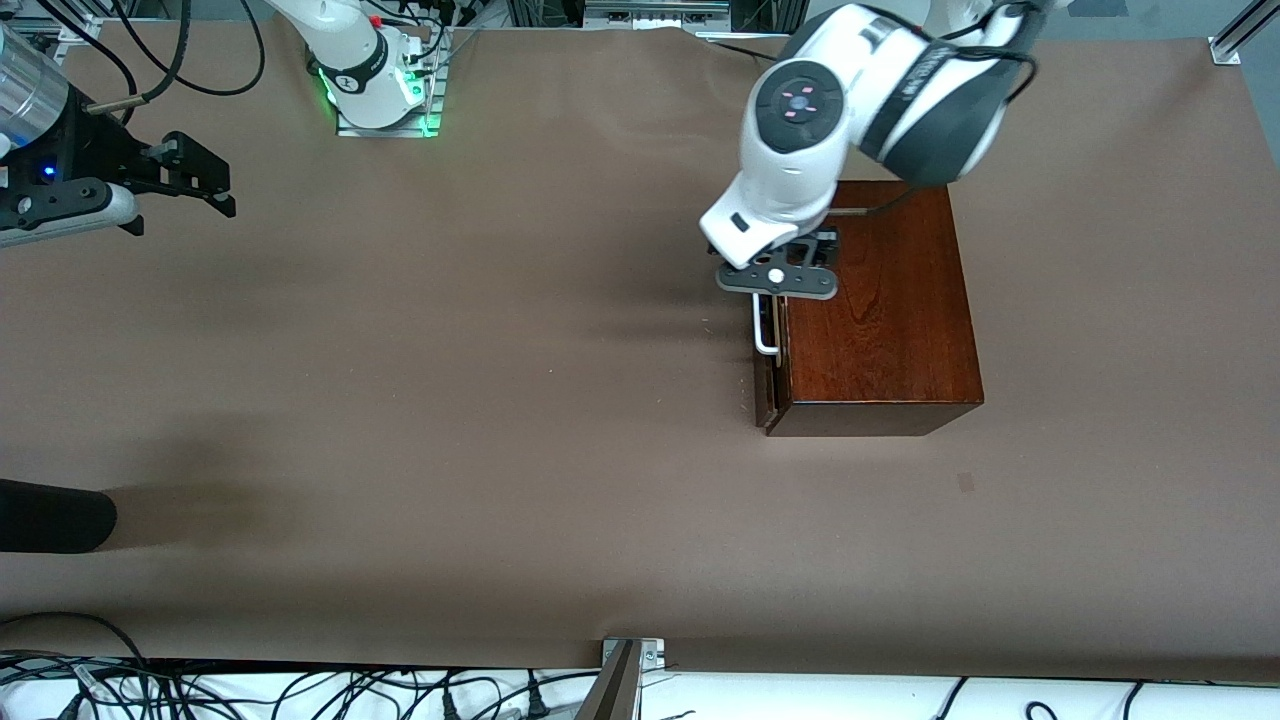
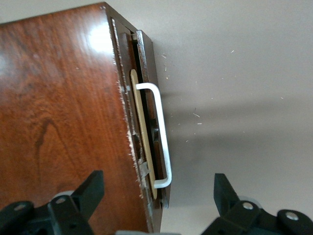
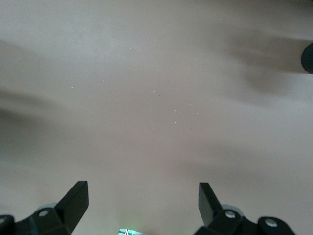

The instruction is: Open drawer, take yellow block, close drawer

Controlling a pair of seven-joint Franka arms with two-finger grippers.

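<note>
The dark wooden box (image 1: 880,300) stands toward the left arm's end of the table. Its drawer (image 1: 771,385) faces the right arm's end and stands out by a narrow gap; a pale strip of its interior shows in the left wrist view beside the drawer front (image 2: 146,58). The white bar handle (image 1: 765,335) also shows in the left wrist view (image 2: 161,127). My left gripper (image 1: 778,285) is open just over the handle's end, one finger over the box top and one over the table (image 2: 159,183). My right gripper (image 1: 190,185) waits open over bare table (image 3: 143,193). The yellow block is hidden.
A dark rounded object (image 1: 50,515) lies at the table's edge at the right arm's end and shows in the right wrist view (image 3: 308,58). A metal bracket (image 1: 630,660) sits at the near table edge. Cables run along the near and base edges.
</note>
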